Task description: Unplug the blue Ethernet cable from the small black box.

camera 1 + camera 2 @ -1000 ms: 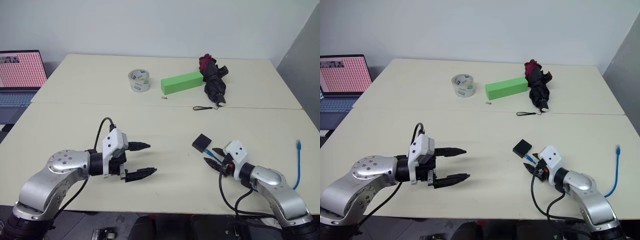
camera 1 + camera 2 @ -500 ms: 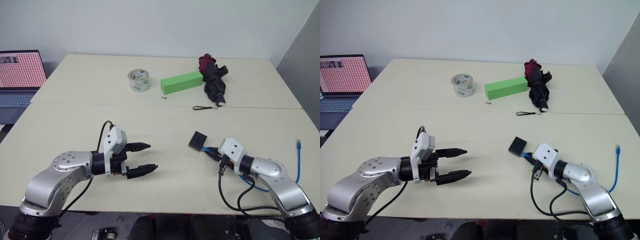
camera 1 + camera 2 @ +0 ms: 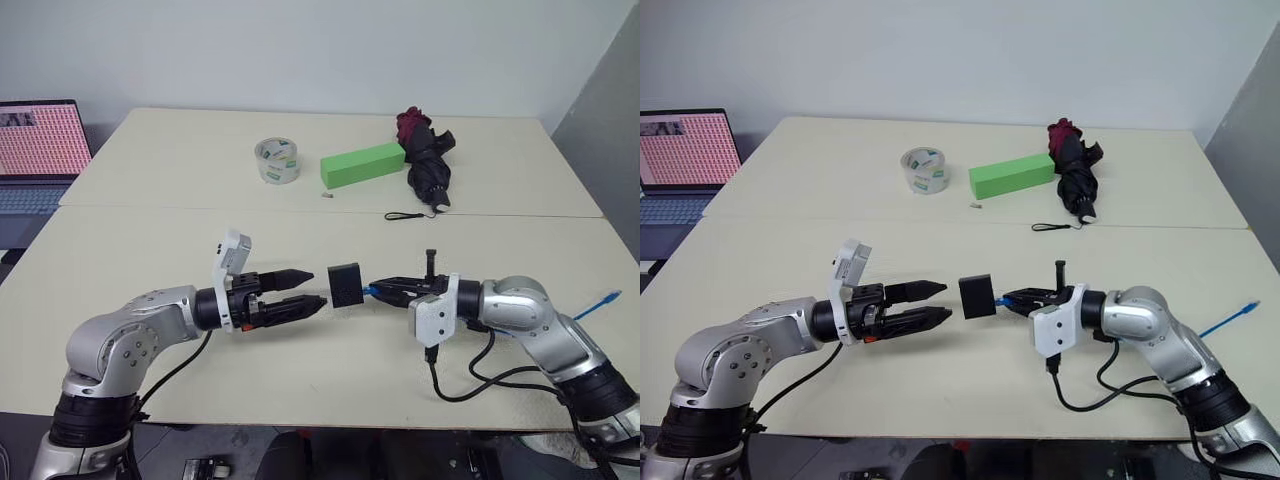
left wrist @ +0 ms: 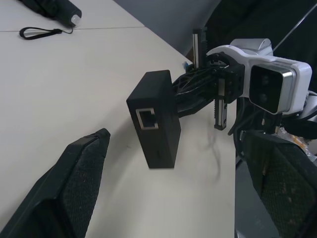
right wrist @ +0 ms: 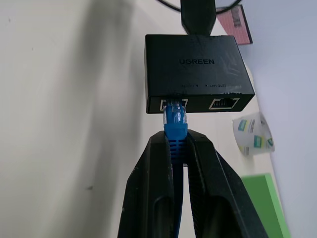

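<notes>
Blue Ethernet cable (image 5: 175, 123) plugged in small black box (image 5: 197, 72), right pincer (image 5: 177, 148) clamping plug

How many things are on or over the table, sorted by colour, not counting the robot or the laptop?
Black: 2, the small black box and the folded umbrella, which is part maroon
Blue: 1, the blue Ethernet cable
Green: 1, the green block
Clear: 1, the tape roll
Total: 5

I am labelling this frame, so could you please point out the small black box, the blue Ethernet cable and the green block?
small black box (image 5: 198, 64), right wrist view, top face.
blue Ethernet cable (image 5: 174, 121), right wrist view, plug boot.
green block (image 3: 363, 165), left eye view, long side.
</notes>
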Available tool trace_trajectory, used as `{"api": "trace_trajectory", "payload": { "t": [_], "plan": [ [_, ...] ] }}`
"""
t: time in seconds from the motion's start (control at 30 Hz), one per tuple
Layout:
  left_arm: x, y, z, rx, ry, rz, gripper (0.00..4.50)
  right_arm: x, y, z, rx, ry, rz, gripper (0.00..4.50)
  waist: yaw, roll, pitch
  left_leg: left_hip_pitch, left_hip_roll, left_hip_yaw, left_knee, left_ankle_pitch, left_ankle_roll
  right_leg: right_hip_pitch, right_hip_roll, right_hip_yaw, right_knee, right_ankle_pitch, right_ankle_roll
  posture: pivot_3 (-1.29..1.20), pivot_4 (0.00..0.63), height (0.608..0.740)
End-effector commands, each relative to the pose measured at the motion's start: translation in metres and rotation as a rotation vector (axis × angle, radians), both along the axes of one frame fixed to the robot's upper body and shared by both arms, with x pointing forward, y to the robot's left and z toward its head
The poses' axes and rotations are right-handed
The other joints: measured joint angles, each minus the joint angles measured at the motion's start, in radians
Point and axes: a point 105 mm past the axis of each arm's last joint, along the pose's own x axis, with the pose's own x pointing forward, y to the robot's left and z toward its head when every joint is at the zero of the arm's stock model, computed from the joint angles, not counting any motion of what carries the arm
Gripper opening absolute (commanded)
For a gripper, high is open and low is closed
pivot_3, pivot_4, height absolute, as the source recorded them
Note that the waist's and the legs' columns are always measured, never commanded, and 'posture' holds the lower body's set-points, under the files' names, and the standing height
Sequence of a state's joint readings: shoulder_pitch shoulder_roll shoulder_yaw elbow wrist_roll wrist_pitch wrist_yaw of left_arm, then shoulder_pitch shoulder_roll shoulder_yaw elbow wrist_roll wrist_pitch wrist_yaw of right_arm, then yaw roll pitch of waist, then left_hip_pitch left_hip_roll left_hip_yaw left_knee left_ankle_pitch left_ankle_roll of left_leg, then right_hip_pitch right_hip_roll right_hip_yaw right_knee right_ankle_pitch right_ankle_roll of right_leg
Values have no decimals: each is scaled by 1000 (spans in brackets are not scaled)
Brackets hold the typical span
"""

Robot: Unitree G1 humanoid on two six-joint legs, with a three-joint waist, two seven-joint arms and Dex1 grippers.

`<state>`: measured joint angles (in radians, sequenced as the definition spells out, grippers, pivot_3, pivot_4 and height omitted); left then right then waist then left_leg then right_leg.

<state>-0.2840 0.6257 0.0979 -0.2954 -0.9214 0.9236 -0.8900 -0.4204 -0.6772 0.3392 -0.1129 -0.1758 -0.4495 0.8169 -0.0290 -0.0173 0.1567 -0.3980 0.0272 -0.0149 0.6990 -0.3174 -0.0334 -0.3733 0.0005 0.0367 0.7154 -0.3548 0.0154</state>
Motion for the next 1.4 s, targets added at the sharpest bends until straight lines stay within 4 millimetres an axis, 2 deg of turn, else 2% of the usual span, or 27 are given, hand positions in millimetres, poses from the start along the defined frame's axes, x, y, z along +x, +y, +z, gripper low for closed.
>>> {"api": "trace_trajectory", "payload": {
  "t": [0.03,0.07,0.17,0.23,0.37,0.57,0.63,0.77,0.83,0.87,0.9,1.03,1.07,1.17,1.23,1.4],
  "plan": [
    [2,-5,5,-14,-23,-13,4500,-2,7,14,30,-45,35,111,0,0,0,0,0,0,0,0,0,0,0,0,0,0,0,0,150,740],
    [1,-6,3,-11,-23,-23,4500,-2,8,15,35,-49,38,111,0,0,0,0,0,0,0,0,0,0,0,0,0,0,0,0,150,740],
    [0,-6,3,-19,-22,-23,4035,-3,9,17,40,-56,45,111,0,0,0,0,0,0,0,0,0,0,0,0,0,0,0,0,150,740],
    [3,-5,3,-28,-17,-12,3464,-3,11,18,48,-58,46,111,0,0,0,0,0,0,0,0,0,0,0,0,0,0,0,0,150,740],
    [4,-6,-1,-22,-16,-7,2739,-5,17,23,80,-62,57,111,0,0,0,0,0,0,0,0,0,0,0,0,0,0,0,0,150,740],
    [6,-7,-5,-21,-14,12,1177,-6,24,27,112,-67,71,111,0,0,0,0,0,0,0,0,0,0,0,0,0,0,0,0,150,740],
    [8,-6,-6,-17,-12,20,809,-6,26,27,114,-64,73,111,0,0,0,0,0,0,0,0,0,0,0,0,0,0,0,0,150,740],
    [9,-3,-7,-7,-13,31,775,-10,27,23,59,-94,113,111,0,0,0,0,0,0,0,0,0,0,0,0,0,0,0,0,150,740],
    [9,0,-8,-2,-14,34,775,-10,23,20,22,-94,120,811,0,0,0,0,0,0,0,0,0,0,0,0,0,0,0,0,150,740],
    [9,0,-8,-1,-15,32,775,-9,20,20,12,-89,115,942,0,0,0,0,0,0,0,0,0,0,0,0,0,0,0,0,150,740],
    [8,1,-7,0,-16,31,775,-8,17,20,1,-80,106,1261,0,0,0,0,0,0,0,0,0,0,0,0,0,0,0,0,150,740],
    [10,2,-4,6,-62,33,775,-11,0,21,-75,36,73,2205,1,0,0,0,0,0,0,0,0,0,-1,0,0,0,0,0,150,740],
    [12,2,-1,3,-84,37,775,-15,-5,21,-92,86,66,2569,2,0,0,0,0,0,0,0,0,0,-1,0,0,0,0,0,150,740],
    [8,-1,2,35,-145,-14,775,-24,-5,36,-15,211,46,2612,2,0,0,0,0,0,0,0,0,0,-1,0,-1,0,0,0,150,740],
    [2,-4,3,58,-172,-75,775,-27,0,47,113,366,8,2612,0,0,0,0,0,0,0,0,0,0,-1,0,0,0,0,0,150,740],
    [-7,-7,10,69,-211,-174,775,-26,4,49,334,720,-68,2612,0,0,0,-1,0,-1,0,0,0,0,0,-1,0,0,0,0,150,740]
  ]
}}
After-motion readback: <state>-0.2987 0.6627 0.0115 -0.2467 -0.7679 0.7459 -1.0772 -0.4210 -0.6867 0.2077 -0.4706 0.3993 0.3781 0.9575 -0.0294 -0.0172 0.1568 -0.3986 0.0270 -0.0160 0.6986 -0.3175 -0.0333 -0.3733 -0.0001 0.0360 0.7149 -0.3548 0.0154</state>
